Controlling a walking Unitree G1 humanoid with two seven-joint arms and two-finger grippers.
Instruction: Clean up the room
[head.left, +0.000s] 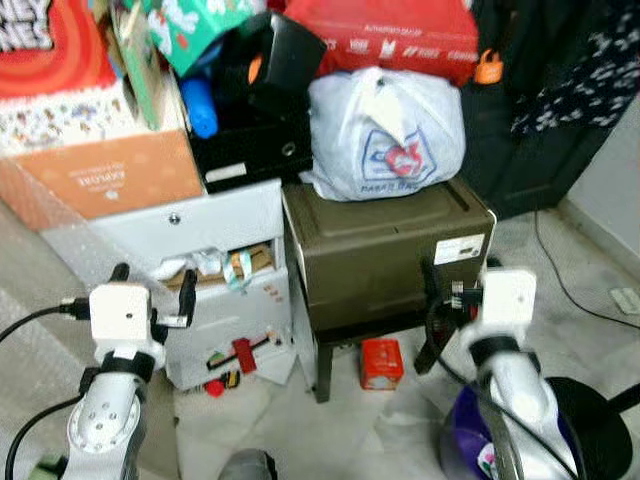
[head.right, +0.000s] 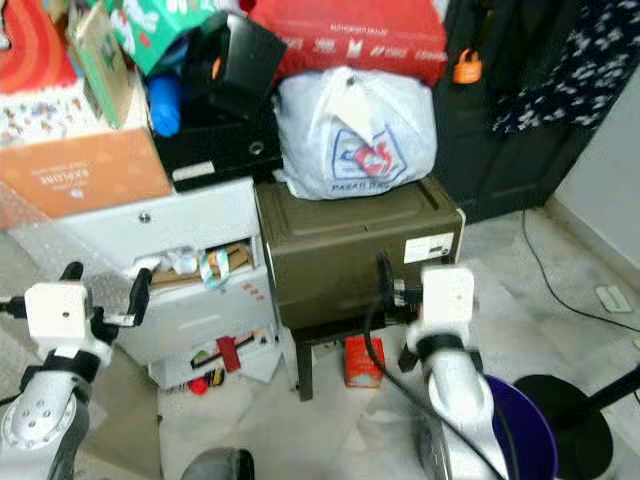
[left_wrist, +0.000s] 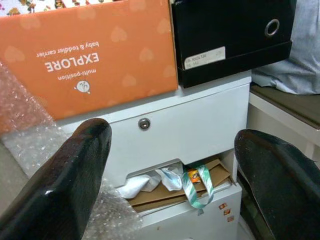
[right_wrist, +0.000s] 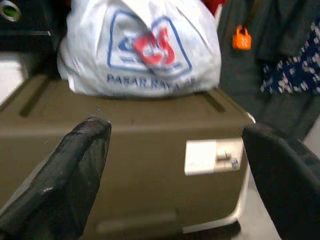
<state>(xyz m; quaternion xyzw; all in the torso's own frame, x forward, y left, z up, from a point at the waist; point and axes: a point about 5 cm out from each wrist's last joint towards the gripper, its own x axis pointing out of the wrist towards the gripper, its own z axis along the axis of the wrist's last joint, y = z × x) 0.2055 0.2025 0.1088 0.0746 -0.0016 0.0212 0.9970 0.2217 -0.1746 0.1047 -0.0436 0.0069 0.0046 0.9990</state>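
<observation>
My left gripper (head.left: 155, 285) is open in front of a white drawer cabinet (head.left: 215, 225). Its half-open drawer (left_wrist: 180, 185) is stuffed with cardboard, white paper and a green ribbon (left_wrist: 197, 187). My right gripper (head.left: 460, 283) is open too, facing the side of an olive-green box (head.left: 385, 250); in the right wrist view its fingers (right_wrist: 70, 170) frame the box's white label (right_wrist: 212, 156). A white plastic bag (head.left: 385, 135) with a blue and red logo sits on that box. Neither gripper holds anything.
An orange "EXPLORE" carton (left_wrist: 95, 60) and a black file box (left_wrist: 230, 37) rest on the cabinet, with red packages (head.left: 395, 35) piled higher. A small red tin (head.left: 381, 362) lies on the floor under the olive box. A purple bin (head.right: 520, 435) stands lower right; bubble wrap (left_wrist: 30, 135) lies left.
</observation>
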